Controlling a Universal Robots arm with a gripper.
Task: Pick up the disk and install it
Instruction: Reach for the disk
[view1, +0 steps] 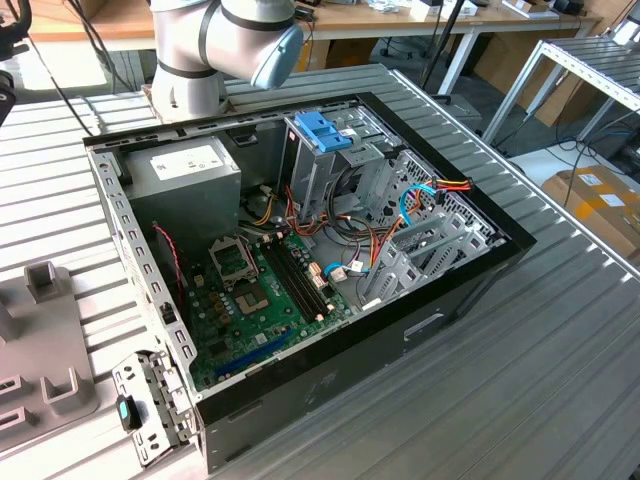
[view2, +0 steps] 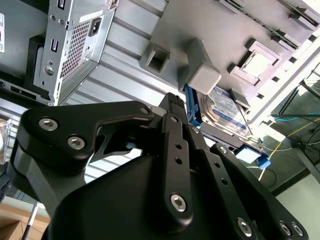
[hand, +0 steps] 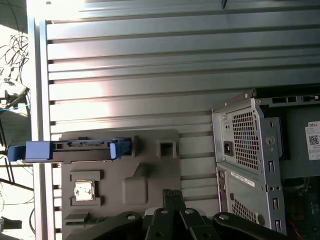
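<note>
The pincer (hand: 171, 194) looks clenched on nothing, poised over the grey holder (hand: 150, 170) on the ribbed bench (hand: 150, 75). The disk (view2: 221, 112) stands on edge in a slot of that holder, apart from the pincer, its blue rails showing in both wrist views. The computer case (hand: 247, 150) lies beside it.
</note>
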